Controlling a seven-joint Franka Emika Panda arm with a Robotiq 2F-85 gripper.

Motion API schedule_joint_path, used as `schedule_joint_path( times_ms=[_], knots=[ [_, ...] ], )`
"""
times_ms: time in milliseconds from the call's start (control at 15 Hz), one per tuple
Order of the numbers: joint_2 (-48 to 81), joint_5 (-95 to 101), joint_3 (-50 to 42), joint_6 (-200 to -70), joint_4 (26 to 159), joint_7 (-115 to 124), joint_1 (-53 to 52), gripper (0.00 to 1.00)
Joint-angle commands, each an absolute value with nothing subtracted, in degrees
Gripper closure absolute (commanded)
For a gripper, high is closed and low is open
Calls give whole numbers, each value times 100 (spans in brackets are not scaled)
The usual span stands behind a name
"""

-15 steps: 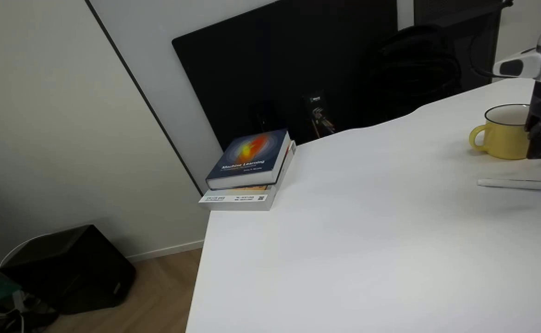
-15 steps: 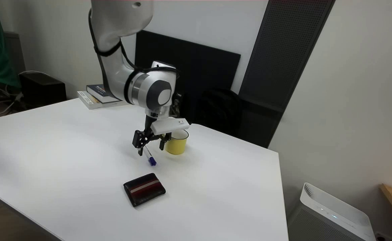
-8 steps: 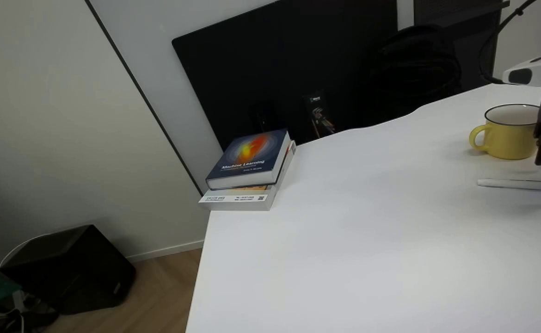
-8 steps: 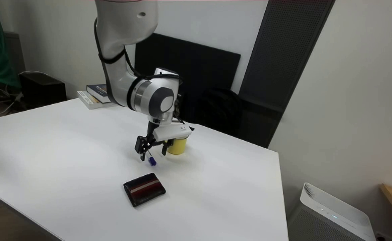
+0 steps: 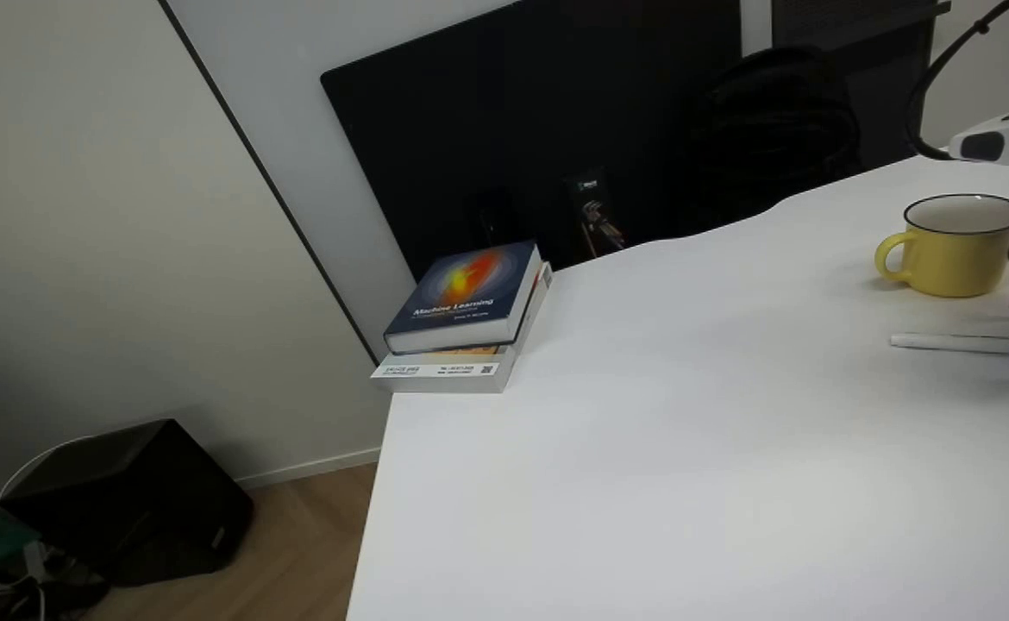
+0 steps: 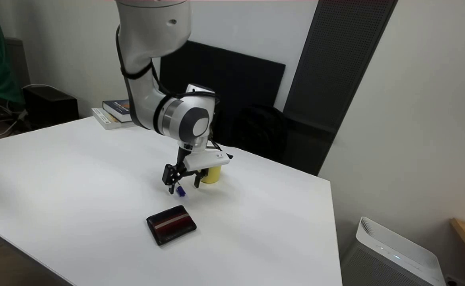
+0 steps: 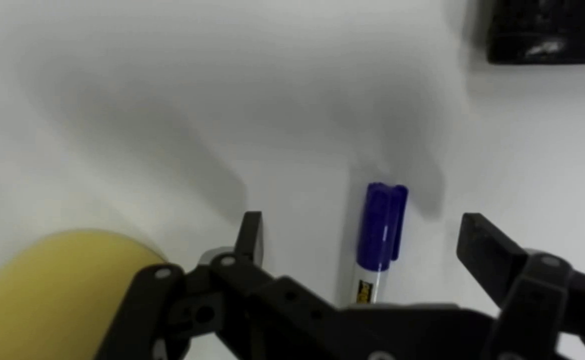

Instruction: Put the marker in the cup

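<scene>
Marker flat on table, ungrasped. Gripper has fingers apart, left and right of blue end in wrist view, presumably to close across it. Cup upright near marker, mouth up, likely ready for drop.

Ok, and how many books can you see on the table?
2, stacked at a corner of the white table: the dark blue Machine Learning book on top, and a paler book under it, partly covered. No others show, though the arm could hide one.
</scene>
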State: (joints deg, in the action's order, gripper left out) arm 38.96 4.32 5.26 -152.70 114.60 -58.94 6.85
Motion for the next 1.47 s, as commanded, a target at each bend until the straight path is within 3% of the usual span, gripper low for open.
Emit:
schedule_joint_path(
  times_ms=[0,733,1067,1400],
  knots=[
    [3995,617,440,-15301,11306,-5588,627,25],
    [3935,943,75,-15193,11192,-5068,548,99],
    [3909,1100,10,-15109,11139,-4902,578,96],
    [3864,1186,36,-14991,11111,-4842,556,100]
  ],
)
